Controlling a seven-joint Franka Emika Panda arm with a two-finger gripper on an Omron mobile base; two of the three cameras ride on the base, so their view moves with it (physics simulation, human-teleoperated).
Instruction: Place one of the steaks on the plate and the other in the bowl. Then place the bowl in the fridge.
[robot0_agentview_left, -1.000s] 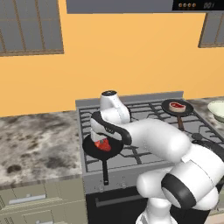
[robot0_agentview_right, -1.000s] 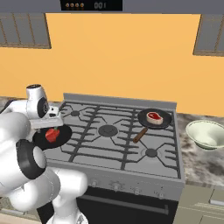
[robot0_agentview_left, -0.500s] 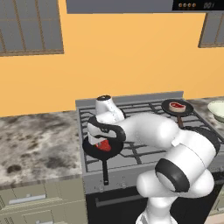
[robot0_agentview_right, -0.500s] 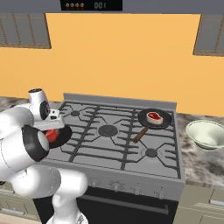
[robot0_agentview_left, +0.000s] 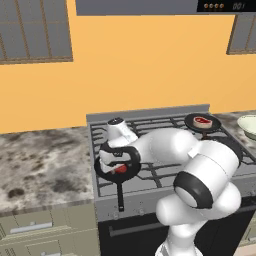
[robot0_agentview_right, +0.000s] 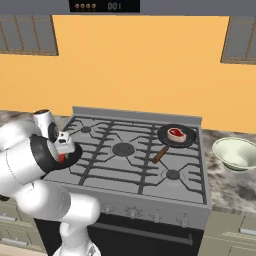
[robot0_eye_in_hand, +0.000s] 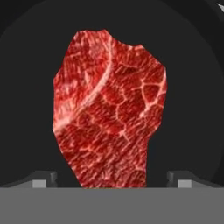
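Observation:
One steak (robot0_eye_in_hand: 109, 109), raw red with pale fat lines, lies in a black frying pan (robot0_eye_in_hand: 26, 87) on the stove's front left burner. My gripper (robot0_eye_in_hand: 111, 181) hangs close over it, open, with a fingertip (robot0_eye_in_hand: 43, 179) on each side of the steak's near end. That pan (robot0_agentview_left: 102, 172) and my gripper (robot0_agentview_left: 114, 163) also show from the left base, and the gripper (robot0_agentview_right: 63, 151) from the right base. The other steak (robot0_agentview_right: 176, 133) sits in a second black pan (robot0_agentview_right: 187, 142) at the back right. The bowl (robot0_agentview_right: 235, 152) stands on the counter right of the stove. The plate and fridge are out of view.
The grey gas stove (robot0_agentview_right: 125, 170) has raised grates. The second pan's brown handle (robot0_agentview_right: 160, 154) points toward the stove's middle. Mottled stone counter (robot0_agentview_left: 40, 165) runs left of the stove. An orange wall and dark cabinets stand behind.
My hand has sunk a little lower over the front left pan and the arm's elbow has swung. The jaws have stayed wide apart. Steaks, pans and bowl have not moved.

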